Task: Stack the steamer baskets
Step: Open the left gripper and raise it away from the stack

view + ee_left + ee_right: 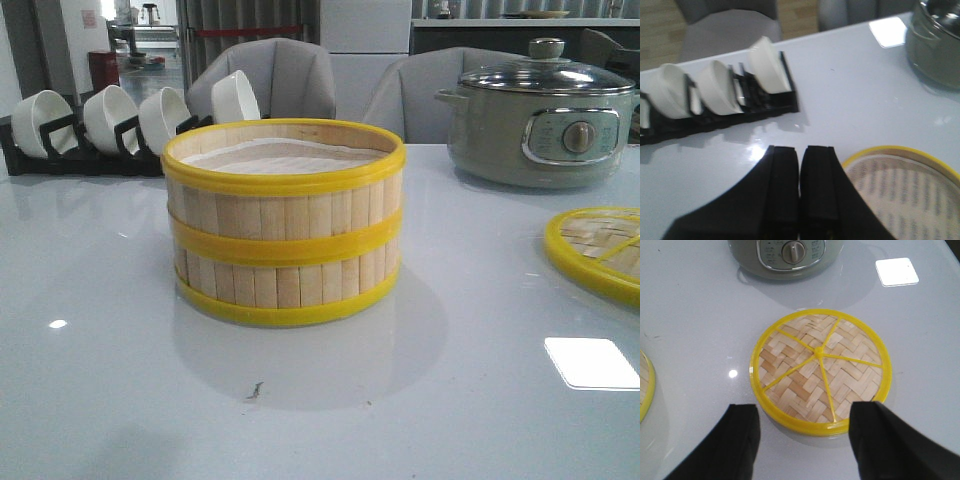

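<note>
The two steamer baskets (284, 225) are seen stacked on the counter (110, 380), just beside the empty, closed left end effector (800, 165). The right end effector (805, 432), spread wide and empty, is poised over the woven lid (821, 369); the lid could be clipped and slid toward the electric pot (785, 255) if a descent were made off-centre.

No readable text anywhere; only small blurred markings around the knob on the control panel (791, 251) of the grey-green pot (540, 125), too fine to make out, and a red-and-white sign (90, 18) on the far wall, likewise illegible
</note>
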`<state>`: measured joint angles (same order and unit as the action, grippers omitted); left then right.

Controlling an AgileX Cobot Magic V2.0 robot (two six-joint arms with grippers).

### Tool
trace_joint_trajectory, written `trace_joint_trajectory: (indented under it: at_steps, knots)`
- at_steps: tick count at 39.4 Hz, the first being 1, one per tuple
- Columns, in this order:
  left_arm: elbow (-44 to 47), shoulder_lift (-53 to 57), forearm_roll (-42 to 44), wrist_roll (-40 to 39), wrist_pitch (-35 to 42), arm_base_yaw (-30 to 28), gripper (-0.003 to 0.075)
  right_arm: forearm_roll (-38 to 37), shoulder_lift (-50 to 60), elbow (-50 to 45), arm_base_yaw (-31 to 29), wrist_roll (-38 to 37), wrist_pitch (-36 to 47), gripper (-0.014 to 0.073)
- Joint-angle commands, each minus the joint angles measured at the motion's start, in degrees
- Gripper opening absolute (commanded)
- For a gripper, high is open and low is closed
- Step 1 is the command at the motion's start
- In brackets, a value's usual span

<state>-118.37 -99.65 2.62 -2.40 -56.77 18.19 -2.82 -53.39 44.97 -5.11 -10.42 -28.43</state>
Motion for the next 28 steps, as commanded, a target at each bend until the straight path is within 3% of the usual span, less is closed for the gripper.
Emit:
trace_joint_trajectory:
  at_steps: [1,12,28]
  knots:
    - [1.9,7.3,-1.1,-0.4,3.0,-6.2,0.0086,-0.4,0.4,2.3,0.0,0.6,3.6,0.0496]
    - [23.0,22.9,-2.6,-3.6,10.5,-20.1,0.0086,-0.4,0.4,2.3,0.0,0.6,3.6,0.0496]
    - [56.9,45.1,-2.6,-3.6,24.5,-14.5,0.0086,-0.4,0.4,2.3,0.6,0.6,3.5,0.0496]
